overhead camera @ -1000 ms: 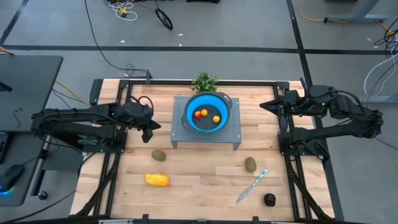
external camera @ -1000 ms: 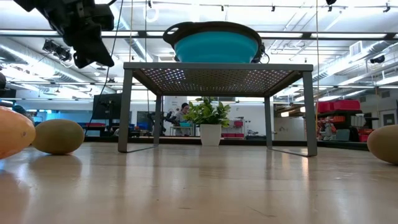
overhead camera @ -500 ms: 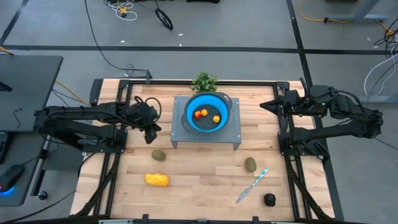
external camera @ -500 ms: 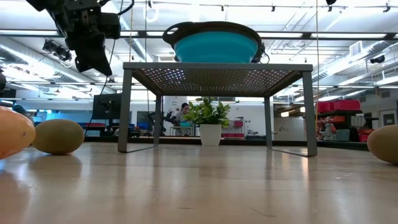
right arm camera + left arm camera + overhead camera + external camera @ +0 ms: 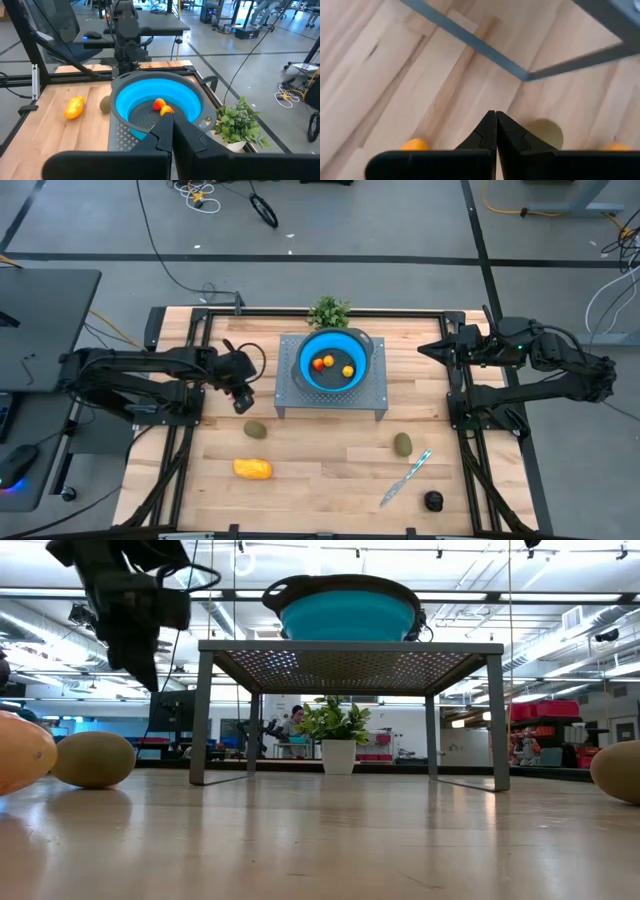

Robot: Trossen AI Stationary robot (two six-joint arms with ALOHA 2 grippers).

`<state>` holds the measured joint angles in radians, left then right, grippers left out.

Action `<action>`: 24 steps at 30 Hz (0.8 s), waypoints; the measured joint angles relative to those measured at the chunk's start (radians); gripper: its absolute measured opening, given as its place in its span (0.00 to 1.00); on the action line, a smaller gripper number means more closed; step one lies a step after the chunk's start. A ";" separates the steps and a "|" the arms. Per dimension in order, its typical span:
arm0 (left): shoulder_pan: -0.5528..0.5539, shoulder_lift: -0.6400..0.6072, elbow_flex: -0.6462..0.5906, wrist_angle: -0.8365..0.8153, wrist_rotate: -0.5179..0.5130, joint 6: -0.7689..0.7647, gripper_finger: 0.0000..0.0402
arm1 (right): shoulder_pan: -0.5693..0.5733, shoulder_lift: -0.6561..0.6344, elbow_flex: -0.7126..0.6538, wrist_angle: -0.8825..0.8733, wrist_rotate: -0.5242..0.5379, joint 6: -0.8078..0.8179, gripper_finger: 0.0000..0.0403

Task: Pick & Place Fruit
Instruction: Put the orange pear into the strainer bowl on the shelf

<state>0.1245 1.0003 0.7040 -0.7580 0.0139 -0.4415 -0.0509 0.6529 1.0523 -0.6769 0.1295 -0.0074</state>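
**Left gripper above an olive-brown oval, fruit split between bowl and tabletop**

While the left gripper point(image 5: 246, 402) hangs with its fingers pressed together and empty beside the left front leg of the grey perforated stand point(image 5: 372, 393), the right gripper point(image 5: 424, 348) waits, also pressed together and holding nothing, at the right edge of the tabletop point(image 5: 320, 460), well apart from the fruit. In the left wrist view the shut fingertips point down at bare wood, with one olive-brown oval point(image 5: 544, 134) just beyond them.

On the stand sits a blue bowl point(image 5: 309, 350) with a grey rim, and inside it lie small round orange pieces point(image 5: 322, 362) and one more yellowish piece point(image 5: 347, 370). A green plant sprig point(image 5: 328, 311) stands behind the stand.

Four pieces rest on the tabletop. The near olive-brown oval point(image 5: 256, 429) lies just in front of the left gripper. A yellow-orange oblong point(image 5: 252, 469) lies closer to the front edge. A second olive-brown oval point(image 5: 402, 444) lies on the right side, beside a knife point(image 5: 405, 477) with a light-blue handle. A near-black round piece point(image 5: 433, 501) sits near the front right corner.
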 joint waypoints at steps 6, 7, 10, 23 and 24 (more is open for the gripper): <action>0.000 0.030 -0.042 0.008 -0.007 -0.116 0.01 | 0.000 0.000 0.000 0.000 0.000 0.000 0.02; 0.000 0.034 -0.045 0.004 -0.007 -0.128 0.01 | 0.000 0.000 0.000 0.000 0.000 0.000 0.02; 0.000 0.034 -0.052 0.008 -0.015 -0.154 0.01 | 0.000 0.000 0.000 0.000 0.000 0.000 0.02; 0.000 0.034 -0.053 -0.026 -0.044 -0.198 0.04 | 0.000 0.000 0.000 0.000 0.000 0.000 0.02; 0.000 0.034 -0.053 -0.032 -0.040 -0.198 0.06 | 0.000 0.000 0.000 0.000 0.000 0.000 0.02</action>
<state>0.1249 1.0344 0.6514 -0.7897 -0.0265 -0.6395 -0.0509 0.6529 1.0523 -0.6769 0.1291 -0.0074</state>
